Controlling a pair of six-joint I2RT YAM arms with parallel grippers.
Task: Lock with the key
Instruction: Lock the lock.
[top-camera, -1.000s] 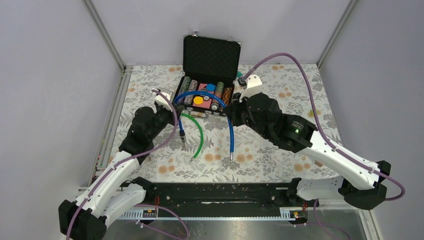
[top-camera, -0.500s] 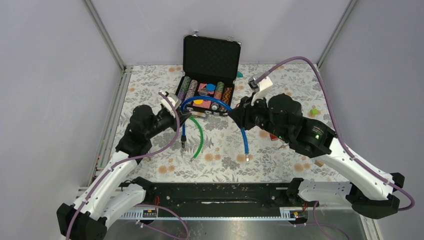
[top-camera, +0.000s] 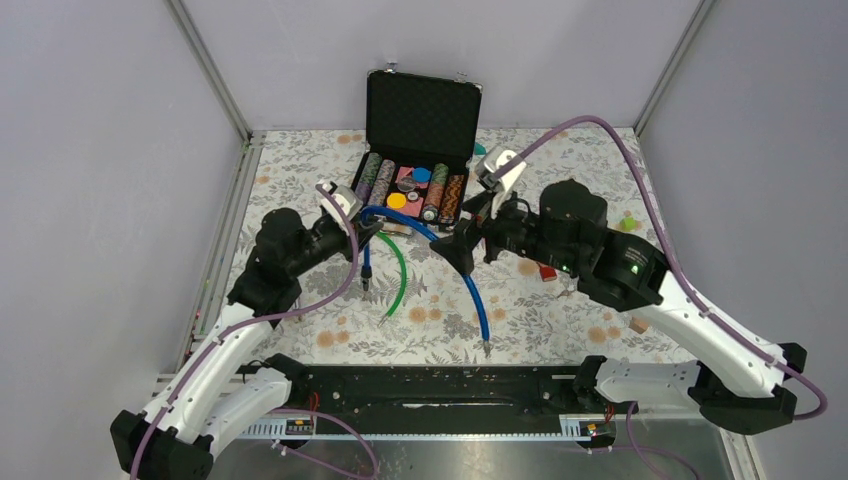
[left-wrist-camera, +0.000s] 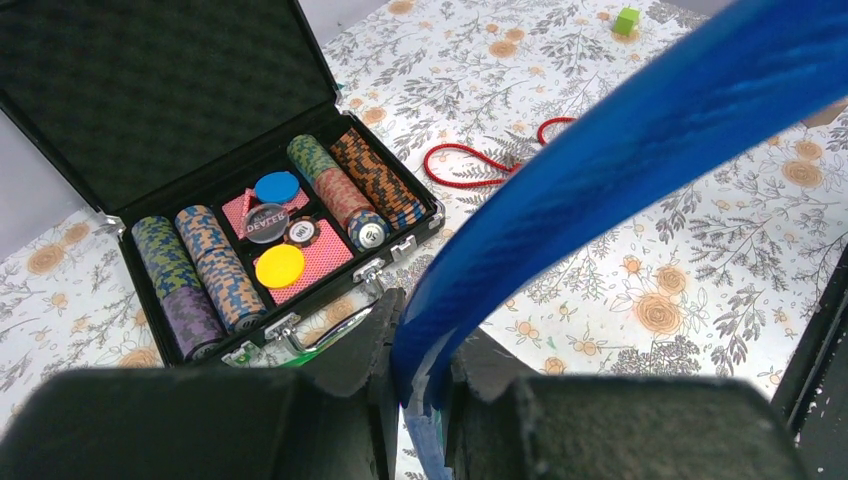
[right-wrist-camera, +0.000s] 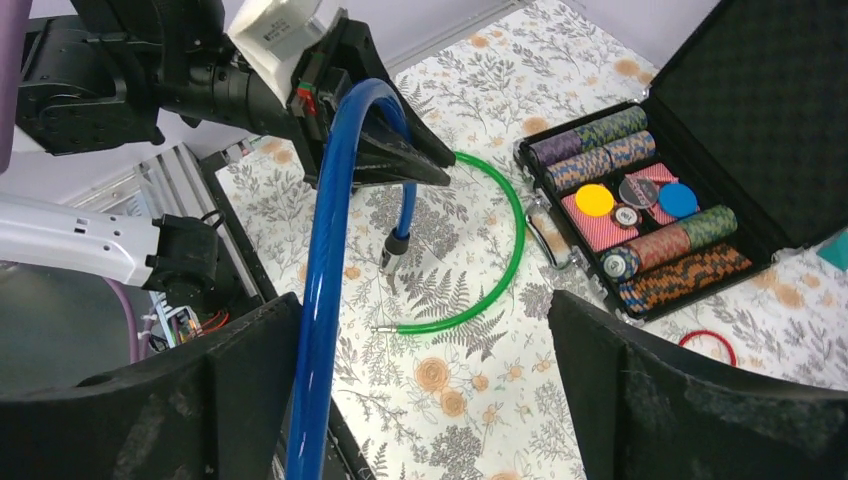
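Note:
A blue cable (top-camera: 478, 300) arcs from my left gripper (top-camera: 372, 222) toward the table's front. My left gripper (left-wrist-camera: 425, 335) is shut on this blue cable (left-wrist-camera: 600, 160), just in front of the open black case (top-camera: 425, 110) of poker chips. One short end hangs below the grip. My right gripper (top-camera: 462, 243) stands wide open at the cable's middle. In the right wrist view the blue cable (right-wrist-camera: 325, 250) runs just inside one of the fingers (right-wrist-camera: 240, 400) of my right gripper (right-wrist-camera: 425, 385), ungripped. The key lies on the cloth at the right.
A green cable (top-camera: 400, 270) curves on the floral cloth in front of the case. A red cord loop (left-wrist-camera: 470, 160) lies right of the case. A small green cube (top-camera: 628, 222) and a red block (top-camera: 547, 272) sit on the right. Metal frame posts stand at the back corners.
My right gripper has opened and let go of the blue cable, whose free end has swung toward the front. The left gripper keeps its hold, slightly shifted.

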